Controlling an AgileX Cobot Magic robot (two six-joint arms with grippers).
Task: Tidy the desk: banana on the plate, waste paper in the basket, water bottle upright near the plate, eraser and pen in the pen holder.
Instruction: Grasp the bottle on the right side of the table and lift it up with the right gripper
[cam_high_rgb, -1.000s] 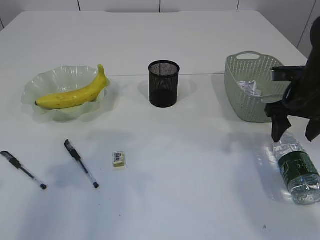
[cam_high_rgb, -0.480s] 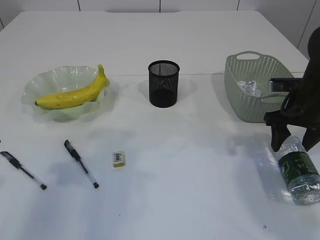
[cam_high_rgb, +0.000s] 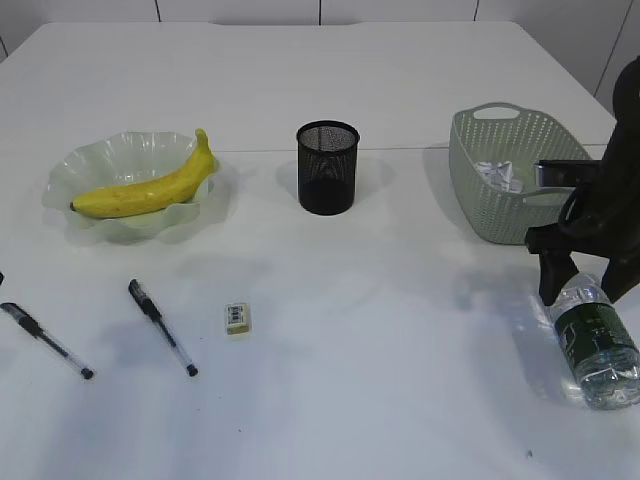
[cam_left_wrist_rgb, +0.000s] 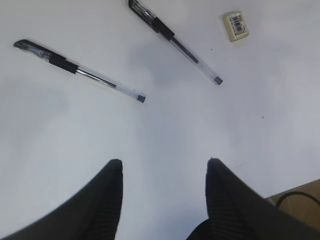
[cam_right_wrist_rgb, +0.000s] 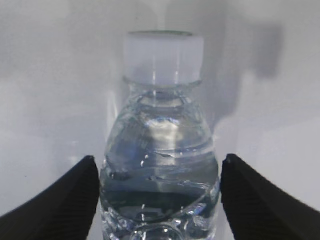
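Clear water bottle (cam_right_wrist_rgb: 161, 165) lying flat, white cap, green label.

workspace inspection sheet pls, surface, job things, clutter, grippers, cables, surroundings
surface: white table, bare between items
job's things: banana on plate; paper in basket; bottle lying down; two pens and eraser loose; pen holder upright
clutter: nothing seen
grippers: left gripper open over bare table; right gripper open, straddling the bottle
cables: one at table edge
surroundings: white wall panels
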